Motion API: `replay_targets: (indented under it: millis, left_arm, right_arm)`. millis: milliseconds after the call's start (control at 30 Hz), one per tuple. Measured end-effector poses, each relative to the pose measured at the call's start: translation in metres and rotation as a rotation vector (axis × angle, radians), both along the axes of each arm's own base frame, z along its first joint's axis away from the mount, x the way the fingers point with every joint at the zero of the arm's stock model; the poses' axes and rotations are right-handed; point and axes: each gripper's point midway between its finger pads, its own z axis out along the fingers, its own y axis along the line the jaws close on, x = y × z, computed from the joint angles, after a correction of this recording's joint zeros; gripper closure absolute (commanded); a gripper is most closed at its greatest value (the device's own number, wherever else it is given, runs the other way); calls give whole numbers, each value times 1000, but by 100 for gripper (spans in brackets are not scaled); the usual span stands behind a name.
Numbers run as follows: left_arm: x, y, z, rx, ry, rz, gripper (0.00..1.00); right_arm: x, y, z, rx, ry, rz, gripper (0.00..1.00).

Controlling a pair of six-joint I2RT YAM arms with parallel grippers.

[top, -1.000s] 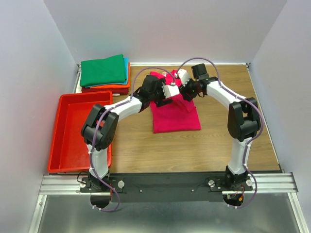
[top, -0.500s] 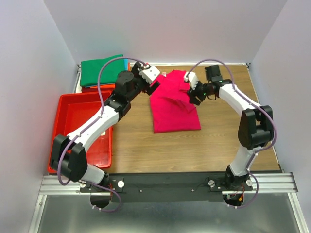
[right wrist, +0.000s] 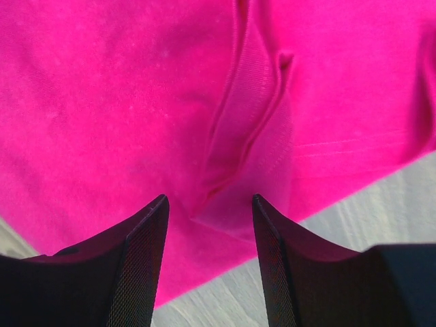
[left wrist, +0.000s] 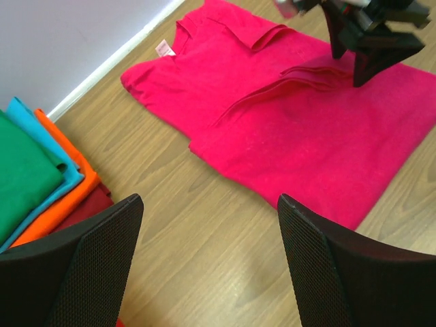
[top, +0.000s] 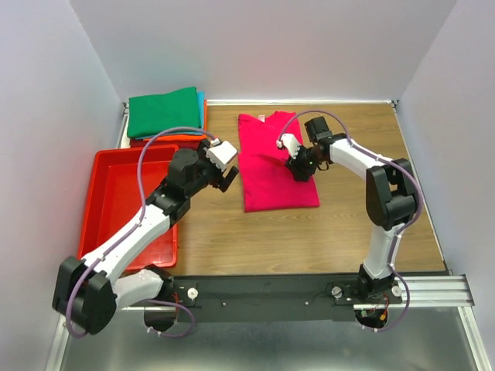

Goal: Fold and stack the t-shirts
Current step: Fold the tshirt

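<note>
At the limp pink shirt [top: 267, 185], left gripper [top: 227, 176] and right gripper [top: 297, 168] gape empty; its rumpled edge looks easiest to pinch.

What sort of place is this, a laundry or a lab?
Probably a robotics lab bench: white walls box in a wooden table, two robot arms are bolted to a metal rail, and folded t-shirts lie stacked.

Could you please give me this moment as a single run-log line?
left gripper: open, over table | right gripper: open, over sleeve fold | pink t-shirt: flat, partly folded | folded stack: far-left corner
</note>
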Motion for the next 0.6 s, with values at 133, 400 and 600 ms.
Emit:
replay_targets:
  millis: [133,400,600]
  left_arm:
    - [-13,7,5,-17,-31,1,13]
    - [-21,11,1,-22,-35,2,13]
    - [-20,11,1,-22,-35,2,13]
  right_arm:
    - [-2,-2,-16,-41,29,-21,57]
    - [10,-8,-20,-91,11,-88,90]
    - [21,-12,-12,-109,-24,-129,99]
